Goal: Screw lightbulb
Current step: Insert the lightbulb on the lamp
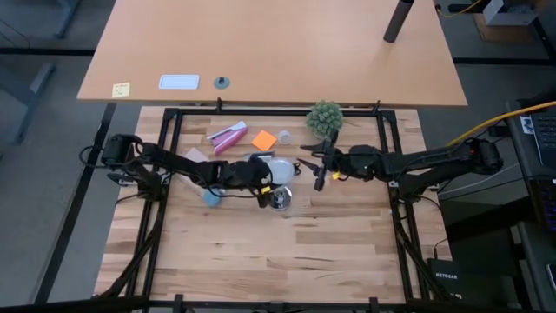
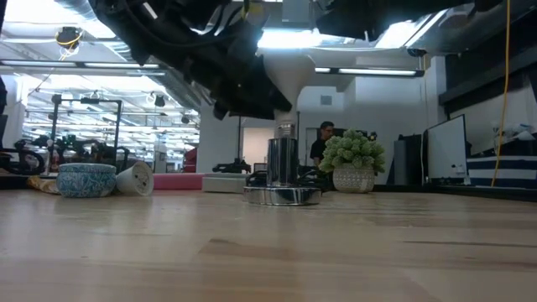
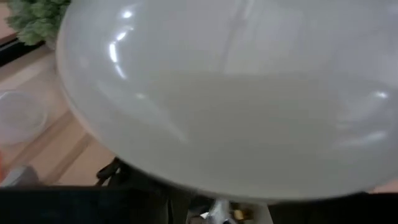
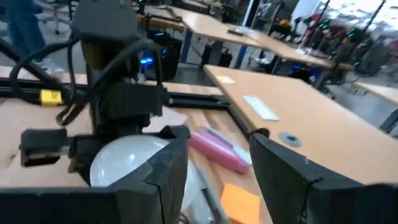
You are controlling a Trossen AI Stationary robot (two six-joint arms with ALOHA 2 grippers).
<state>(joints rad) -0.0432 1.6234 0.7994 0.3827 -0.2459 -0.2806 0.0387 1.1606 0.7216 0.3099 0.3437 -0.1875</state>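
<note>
The white frosted lightbulb hangs over the middle of the table, with my left gripper shut on it; its dome fills the left wrist view. Its silver threaded base points down at the top of the shiny metal socket, which stands upright on its round foot. I cannot tell whether the thread is in the socket. My right gripper stands open just right of the bulb, nothing between its fingers. My left gripper holds the lightbulb by its narrow neck; the gripper's own body and the dome hide the fingers' exact places. It comes from the table's left, slanting a little downward. The bulb stands upright, threaded base down, right above the socket.
A green plant ball in a pot stands at the back. A pink oblong item and an orange note lie behind the arms. A blue bowl and a tipped white cup are left of the socket.
</note>
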